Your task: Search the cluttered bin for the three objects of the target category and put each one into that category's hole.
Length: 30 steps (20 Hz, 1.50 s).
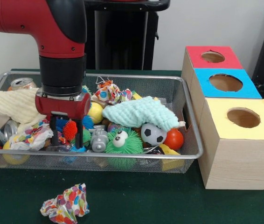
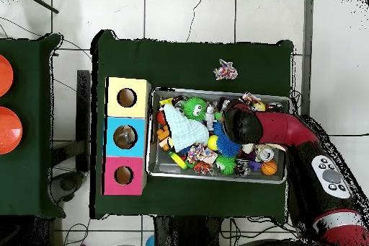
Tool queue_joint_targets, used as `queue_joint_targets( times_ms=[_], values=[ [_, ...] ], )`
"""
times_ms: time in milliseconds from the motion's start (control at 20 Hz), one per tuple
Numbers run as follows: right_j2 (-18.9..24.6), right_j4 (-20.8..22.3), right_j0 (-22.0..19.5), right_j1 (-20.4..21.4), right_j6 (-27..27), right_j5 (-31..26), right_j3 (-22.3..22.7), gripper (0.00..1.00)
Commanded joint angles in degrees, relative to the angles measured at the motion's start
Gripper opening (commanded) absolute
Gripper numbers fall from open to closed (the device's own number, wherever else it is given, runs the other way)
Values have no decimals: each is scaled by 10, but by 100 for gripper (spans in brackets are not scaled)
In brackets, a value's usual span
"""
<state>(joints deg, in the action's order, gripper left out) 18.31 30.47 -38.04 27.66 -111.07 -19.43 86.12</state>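
My gripper [image 1: 66, 133] reaches down into the left half of the wire mesh bin [image 1: 188, 116]. Its two black fingers [image 1: 53, 131] stand apart on either side of an orange spiky ball [image 1: 69, 129], which sits between them among the clutter. In the overhead view the red arm [image 2: 277, 129] covers the gripper and the ball. A wooden box to the right of the bin has three holes: red [image 1: 212, 56], blue [image 1: 225, 82] and yellow [image 1: 243, 117].
The bin holds a mint cloth [image 1: 139, 112], a cream cloth [image 1: 10, 105], a green fuzzy ball with eyes [image 1: 121, 142], a small soccer ball [image 1: 152, 134], a red ball [image 1: 173, 138], cans [image 1: 22, 83] and paper wads [image 1: 108, 91]. Another colourful paper wad [image 1: 66, 205] lies on the green table.
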Motion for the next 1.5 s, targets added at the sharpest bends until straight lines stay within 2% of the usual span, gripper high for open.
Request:
queue_joint_targets(
  times_ms=[50,350,550,800,1150,1500],
  values=[
    [32,23,3,-24,49,-28,-12,100],
    [27,32,7,-35,46,-13,-19,100],
    [39,47,3,-36,78,-16,-21,100],
    [34,65,15,-33,95,-22,-25,100],
    [55,84,8,-34,119,-36,-27,100],
    [118,118,-29,-43,213,-66,-28,100]
  ],
)
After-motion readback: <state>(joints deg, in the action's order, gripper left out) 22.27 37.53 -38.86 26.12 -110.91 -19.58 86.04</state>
